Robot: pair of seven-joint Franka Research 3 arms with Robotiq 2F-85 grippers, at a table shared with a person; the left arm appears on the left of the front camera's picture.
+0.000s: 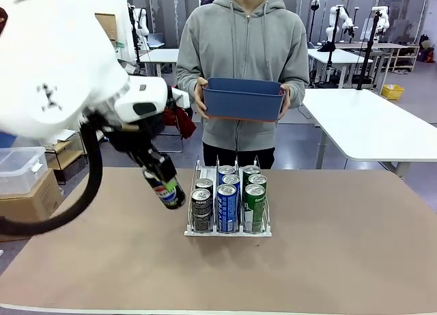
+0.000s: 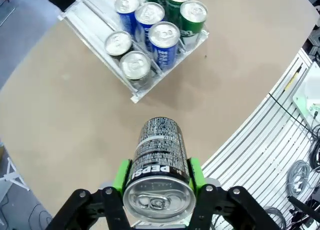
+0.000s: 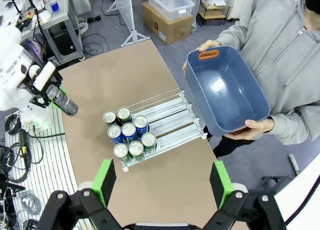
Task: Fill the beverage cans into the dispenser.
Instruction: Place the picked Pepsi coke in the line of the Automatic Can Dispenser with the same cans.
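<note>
Black can [image 2: 159, 162] in L claw [image 2: 158, 174]

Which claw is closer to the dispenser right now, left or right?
Left. The left claw, shut on a dark can, hangs just beside the dispenser. The right claw is open, high above it.

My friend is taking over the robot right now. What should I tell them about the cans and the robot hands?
Left gripper: shut on a dark grey aluminium Pepsi can, held in the air left of the rack.
Right gripper: open, holding nothing, high above the table.
Clear three-lane dispenser with a white base: eight cans inside, two dark grey in its left lane, three blue in the middle, three green on the right.
The person across the table holds a blue plastic bin with nothing in it.
Left to do: put the held can in the dispenser, probably the left lane.
</note>
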